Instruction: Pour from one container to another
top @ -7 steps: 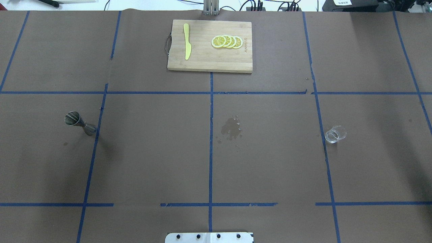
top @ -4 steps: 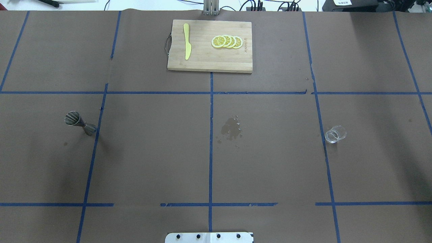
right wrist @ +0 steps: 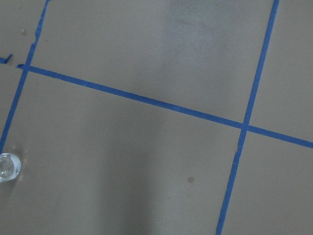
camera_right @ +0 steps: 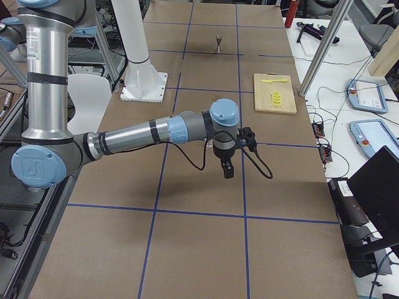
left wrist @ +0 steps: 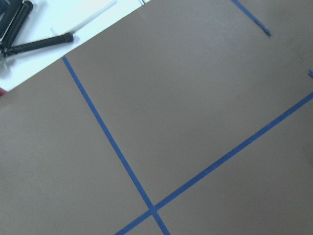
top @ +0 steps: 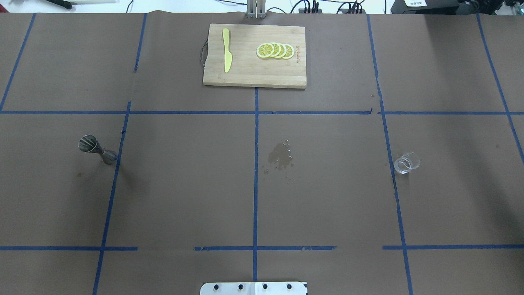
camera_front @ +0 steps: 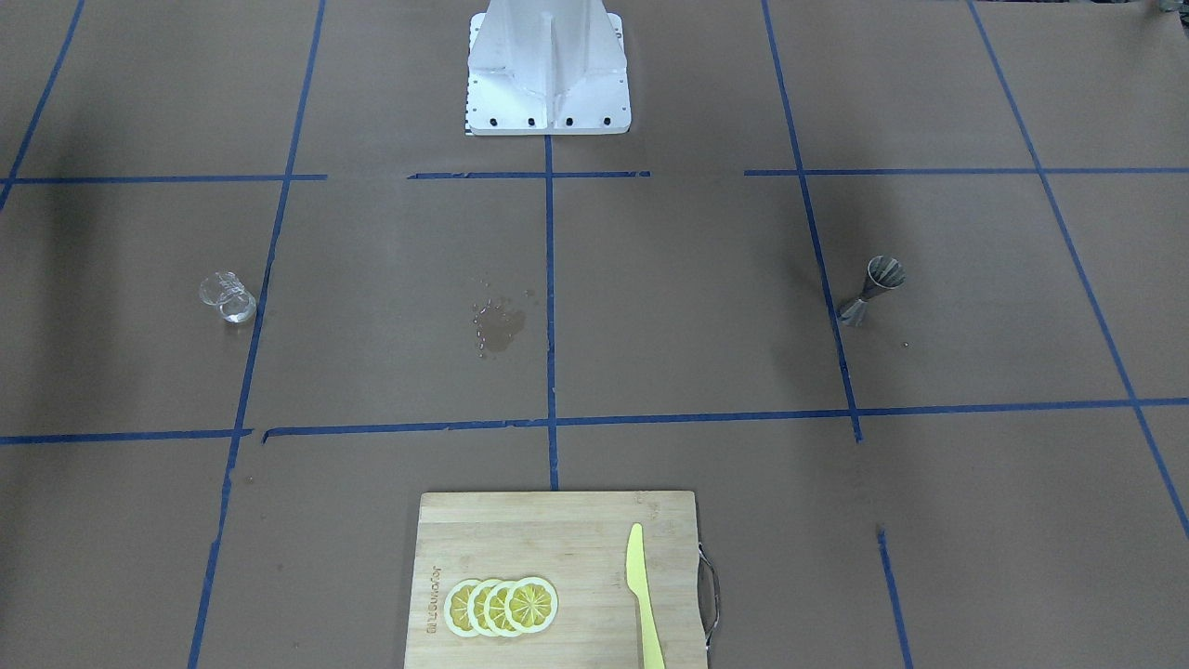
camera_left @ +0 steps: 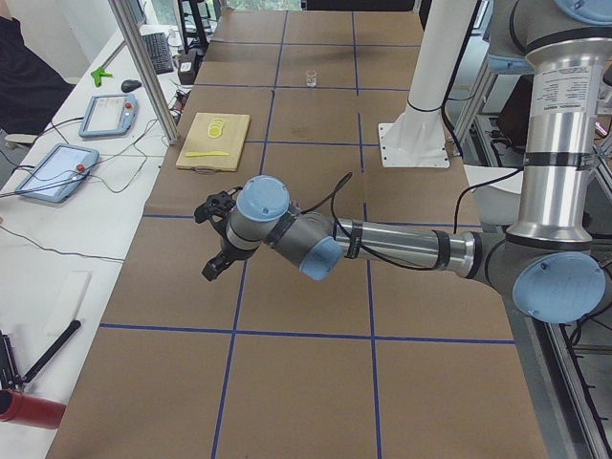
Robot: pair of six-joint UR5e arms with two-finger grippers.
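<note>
right claw: wide apart. likely reach phase; cup well off it, next close in, grasp.

Overhead looks forward and down from behind the robot's base. The front-facing camera looks steeply back, sharing the cutting board and wet patch. Side cameras sight along the table from its ends. Close wrist cameras face down; the right catches the glass measuring cup.

Left pincer, right pincer: both downward
</note>
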